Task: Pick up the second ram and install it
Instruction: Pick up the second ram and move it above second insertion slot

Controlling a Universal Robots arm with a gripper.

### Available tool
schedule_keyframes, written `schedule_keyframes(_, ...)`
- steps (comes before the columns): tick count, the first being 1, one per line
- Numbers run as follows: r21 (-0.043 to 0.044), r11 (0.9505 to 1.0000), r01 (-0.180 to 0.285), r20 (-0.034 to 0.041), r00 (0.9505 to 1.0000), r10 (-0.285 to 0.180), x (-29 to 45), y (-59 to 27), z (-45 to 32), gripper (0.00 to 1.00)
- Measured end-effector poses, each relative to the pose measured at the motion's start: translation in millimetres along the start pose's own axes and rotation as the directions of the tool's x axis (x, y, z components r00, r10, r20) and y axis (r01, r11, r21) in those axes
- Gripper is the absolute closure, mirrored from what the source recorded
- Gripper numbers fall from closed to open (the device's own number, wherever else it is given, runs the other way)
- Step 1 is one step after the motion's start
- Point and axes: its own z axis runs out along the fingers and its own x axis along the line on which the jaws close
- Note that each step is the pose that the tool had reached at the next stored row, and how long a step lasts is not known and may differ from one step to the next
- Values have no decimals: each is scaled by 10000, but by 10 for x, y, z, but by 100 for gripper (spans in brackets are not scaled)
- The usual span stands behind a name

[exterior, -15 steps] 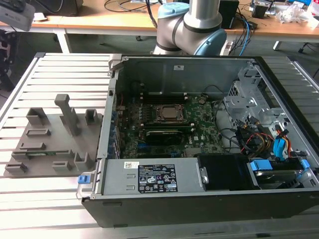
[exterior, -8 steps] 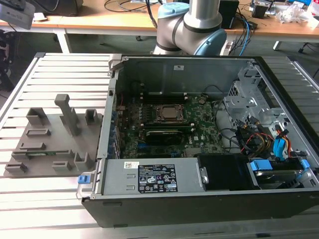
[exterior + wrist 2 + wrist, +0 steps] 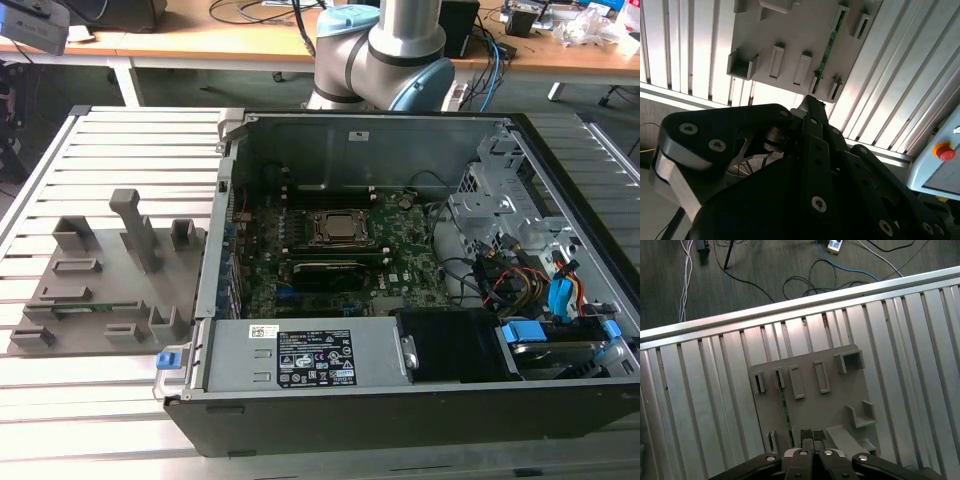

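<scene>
Slatted aluminium counter carries an open computer case and, near one long edge, a grey tray. On it the second ram stands on edge in slots, untouched. The end effector hovers over the tray beside the stick, fingers pressed together, empty.

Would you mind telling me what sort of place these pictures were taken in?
Probably a robotics lab or workshop: a robot arm stands by an open computer case on a slotted aluminium table, with cable-strewn desks beyond.
</scene>
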Motion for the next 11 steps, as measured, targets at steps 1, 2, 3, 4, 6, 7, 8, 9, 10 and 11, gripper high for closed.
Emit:
schedule_keyframes(1, -2, 9999, 102, -5, 9999, -102, 0, 0, 0, 89)
schedule_keyframes(2, -3, 9998, 183, -7, 9998, -183, 0, 0, 0, 89)
schedule_keyframes(3, -5, 9997, 257, -11, 9997, -257, 0, 0, 0, 89)
schedule_keyframes(4, -6, 9995, 314, -13, 9995, -314, 0, 0, 0, 89)
schedule_keyframes(6, -10, 9986, 530, -22, 9986, -530, 0, 0, 0, 89)
schedule_keyframes(7, -14, 9975, 710, -29, 9975, -710, 0, 0, 0, 89)
schedule_keyframes(8, -17, 9966, 824, -35, 9966, -824, 0, 0, 0, 89)
schedule_keyframes(9, -18, 9961, 882, -37, 9961, -882, 0, 0, 0, 89)
schedule_keyframes(10, -21, 9949, 1004, -42, 9949, -1004, 0, 0, 0, 89)
schedule_keyframes(11, -22, 9940, 1097, -46, 9940, -1097, 0, 0, 0, 89)
